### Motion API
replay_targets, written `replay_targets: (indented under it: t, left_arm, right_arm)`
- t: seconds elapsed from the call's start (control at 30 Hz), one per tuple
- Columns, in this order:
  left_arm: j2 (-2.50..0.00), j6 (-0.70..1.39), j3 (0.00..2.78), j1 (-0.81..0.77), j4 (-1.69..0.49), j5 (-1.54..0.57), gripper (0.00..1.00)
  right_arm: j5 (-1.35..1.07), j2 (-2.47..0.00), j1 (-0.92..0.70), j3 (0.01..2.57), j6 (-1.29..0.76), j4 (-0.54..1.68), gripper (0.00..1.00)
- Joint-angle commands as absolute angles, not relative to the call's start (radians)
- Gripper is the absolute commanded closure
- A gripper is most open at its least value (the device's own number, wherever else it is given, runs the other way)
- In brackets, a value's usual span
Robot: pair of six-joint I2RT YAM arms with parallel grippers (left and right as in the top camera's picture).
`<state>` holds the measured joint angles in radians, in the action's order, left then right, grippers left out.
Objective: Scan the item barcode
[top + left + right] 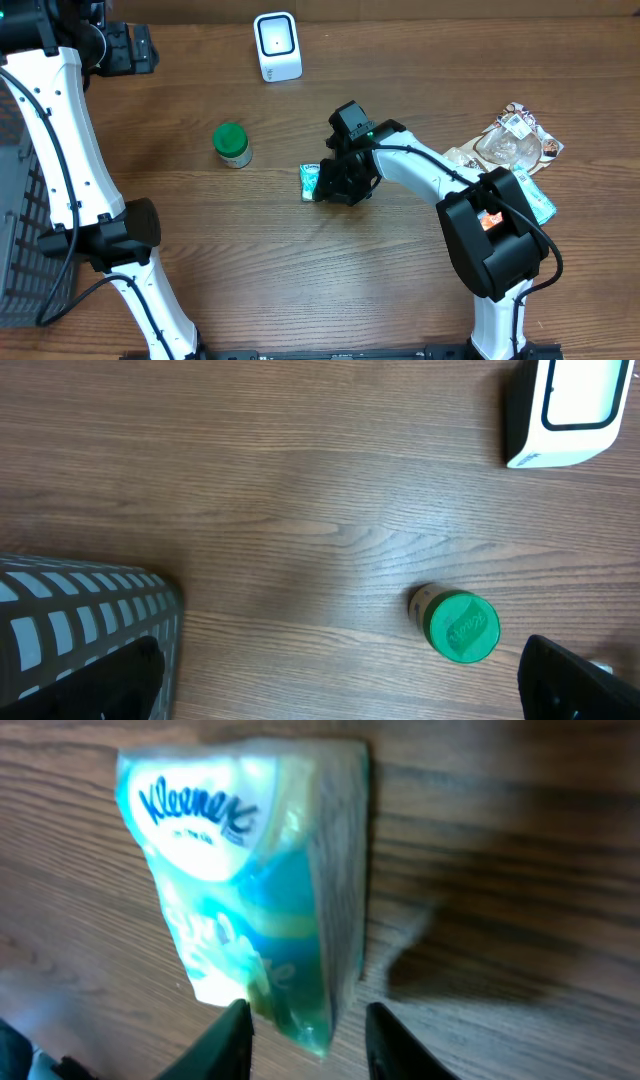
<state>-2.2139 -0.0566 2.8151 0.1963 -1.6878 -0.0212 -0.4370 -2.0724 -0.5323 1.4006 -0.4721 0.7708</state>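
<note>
A teal and white Kleenex tissue pack (310, 181) lies on the wooden table near the middle. In the right wrist view the pack (250, 870) lies left of centre, and its lower corner pokes between my right gripper's (305, 1040) fingers. The jaws stand partly apart, with a gap between the right finger (395, 1045) and the pack. No barcode shows on the pack's visible faces. The white scanner (277, 45) stands at the back of the table, also seen in the left wrist view as the scanner (565, 410). My left gripper (340, 695) hangs wide open over bare wood, holding nothing.
A green-lidded bottle (232, 145) stands left of the pack; in the left wrist view the bottle (460, 625) shows near my left gripper's right finger. A grey mesh basket (20, 220) sits at the left edge. Several clear packets (515, 140) and a teal one (541, 205) lie at the right.
</note>
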Motion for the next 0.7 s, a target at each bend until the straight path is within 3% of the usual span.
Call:
replay_targets:
  t: [0.0, 0.13, 0.27, 0.33, 0.37, 0.67]
  left_arm:
    - [-2.184, -0.068, 2.823, 0.189, -1.689, -0.018, 0.0]
    - [-2.184, -0.068, 2.823, 0.189, -1.689, -0.018, 0.0]
    - [-2.184, -0.068, 2.823, 0.189, -1.689, -0.018, 0.0]
    - [-2.184, -0.068, 2.823, 0.189, -1.689, -0.018, 0.0]
    - [-2.184, -0.068, 2.823, 0.189, -1.689, -0.019, 0.0]
    - [-2.184, -0.068, 2.823, 0.189, -1.689, -0.018, 0.0]
  right_arm:
    - [-0.465, -2.078, -0.531, 1.367, -0.505, 0.714, 0.73]
    - [-0.438, -2.078, -0.528, 1.361, -0.509, 0.699, 0.82]
    - [-0.4, -2.078, -0.524, 1.361, -0.508, 0.7, 0.83]
    - [-0.389, -2.078, -0.522, 1.361, -0.508, 0.7, 0.89]
    - [-0.387, -2.078, -0.519, 1.361, -0.5, 0.699, 0.96]
    - [-0.506, -1.998, -0.453, 1.396, -0.277, 0.767, 0.96]
